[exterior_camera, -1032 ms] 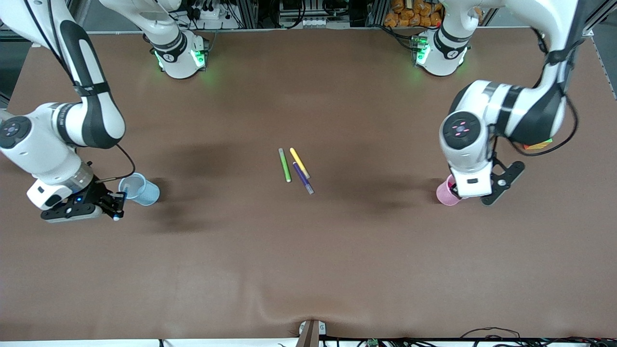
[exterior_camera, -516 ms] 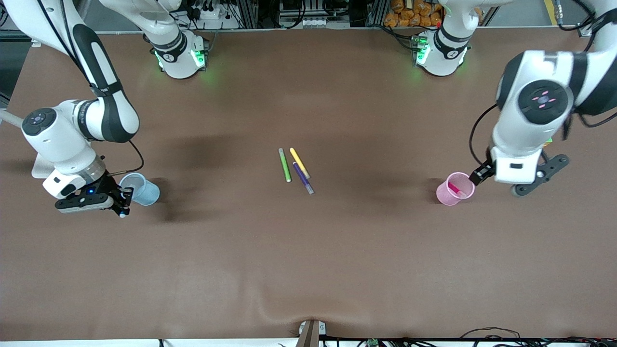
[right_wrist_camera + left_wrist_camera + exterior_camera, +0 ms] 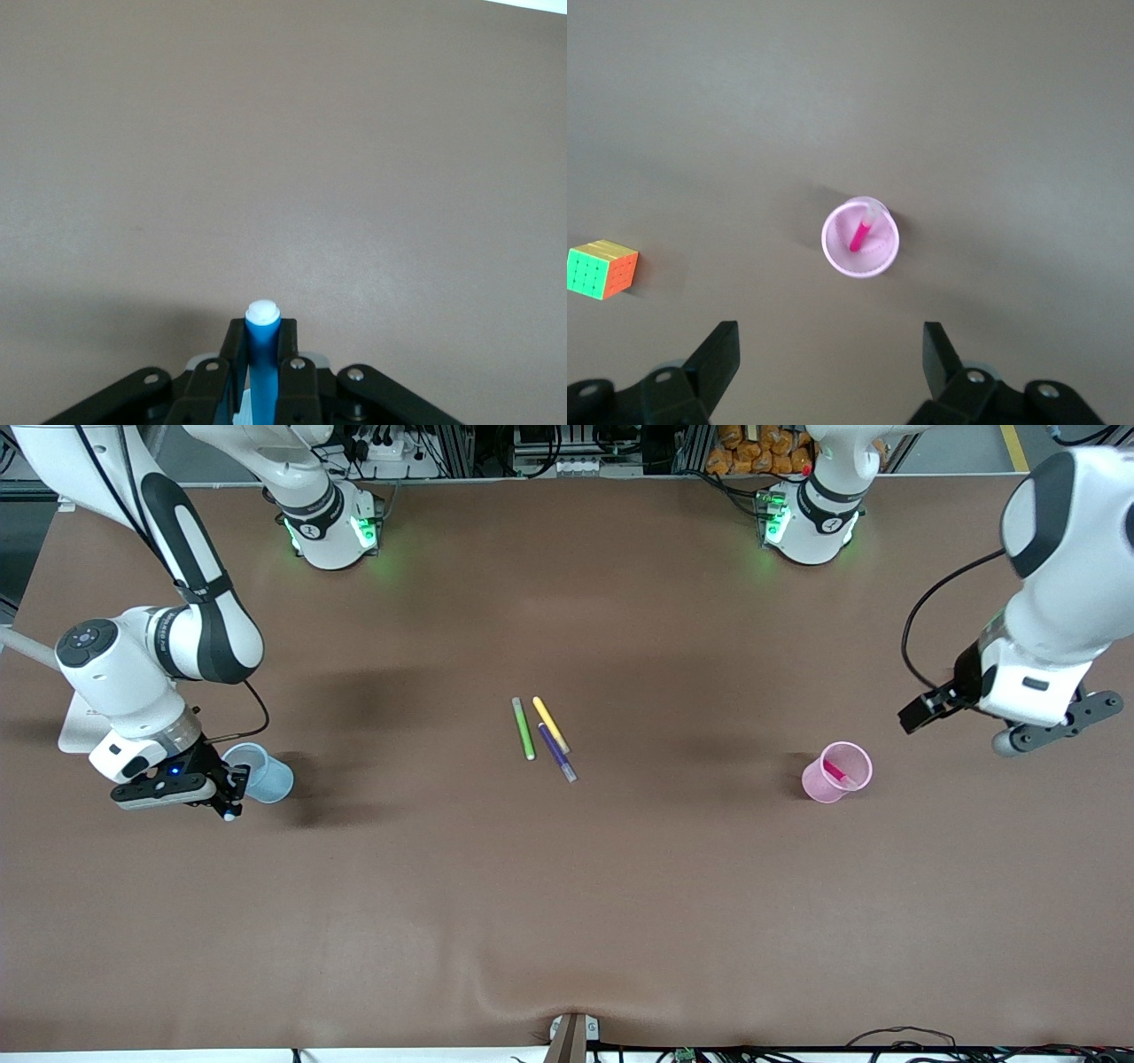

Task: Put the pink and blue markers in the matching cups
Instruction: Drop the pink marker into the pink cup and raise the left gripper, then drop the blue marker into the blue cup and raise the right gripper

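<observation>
Now the right end effector (image 3: pixel 232 790) clamps the blue marker (image 3: pixel 262 347) beside the blue cup (image 3: pixel 260 772); the left end effector (image 3: pixel 828 372) gapes.

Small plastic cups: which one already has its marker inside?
The pale pink cup, toward the left arm's end: the magenta-pink marker leans inside. The blue marker is in the right gripper.

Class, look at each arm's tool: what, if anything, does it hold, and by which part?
The right tool grips the blue marker on its barrel, just below the pale cap. The left tool is open and holds nothing.
</observation>
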You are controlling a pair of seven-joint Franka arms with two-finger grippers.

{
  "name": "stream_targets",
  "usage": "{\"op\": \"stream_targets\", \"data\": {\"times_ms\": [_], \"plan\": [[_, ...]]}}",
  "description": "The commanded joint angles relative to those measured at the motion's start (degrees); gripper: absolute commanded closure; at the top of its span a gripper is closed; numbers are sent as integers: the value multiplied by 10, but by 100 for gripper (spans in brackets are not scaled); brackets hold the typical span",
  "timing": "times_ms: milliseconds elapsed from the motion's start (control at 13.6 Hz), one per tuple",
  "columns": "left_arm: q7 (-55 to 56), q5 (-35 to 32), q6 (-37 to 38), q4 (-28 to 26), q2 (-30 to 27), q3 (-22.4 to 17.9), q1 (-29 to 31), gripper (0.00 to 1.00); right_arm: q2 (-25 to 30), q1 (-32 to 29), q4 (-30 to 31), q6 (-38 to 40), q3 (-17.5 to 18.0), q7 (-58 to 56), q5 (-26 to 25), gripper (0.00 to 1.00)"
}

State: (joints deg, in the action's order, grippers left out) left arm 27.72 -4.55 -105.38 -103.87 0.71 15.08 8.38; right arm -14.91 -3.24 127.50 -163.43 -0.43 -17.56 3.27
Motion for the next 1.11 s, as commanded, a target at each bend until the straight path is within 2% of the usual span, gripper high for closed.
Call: {"op": "stream_targets", "data": {"times_ms": [0,74,221,295,516,590,811,1032], "plan": [[-31,21,30,10,-22,-3,-4,8,25,-14,26,1,9,-6,-7,93],[-38,21,43,18,-26,-3,-5,8,25,-15,25,3,9,-5,-7,91],[-84,22,78,43,-28,-20,-13,8,24,-15,21,5,9,-5,-7,54],[-106,22,92,55,-31,-37,-23,8,22,-16,20,7,9,-4,-7,1],[-160,22,108,57,-48,-99,-70,6,18,-21,-1,21,10,-1,-6,0],[-169,22,112,58,-53,-114,-84,5,18,-22,-27,64,10,0,-5,0],[-180,22,119,58,-71,-146,-112,3,16,-30,-152,270,10,7,3,0],[-184,22,135,73,-76,-173,-131,1,16,-28,-242,396,10,55,3,0]]}}
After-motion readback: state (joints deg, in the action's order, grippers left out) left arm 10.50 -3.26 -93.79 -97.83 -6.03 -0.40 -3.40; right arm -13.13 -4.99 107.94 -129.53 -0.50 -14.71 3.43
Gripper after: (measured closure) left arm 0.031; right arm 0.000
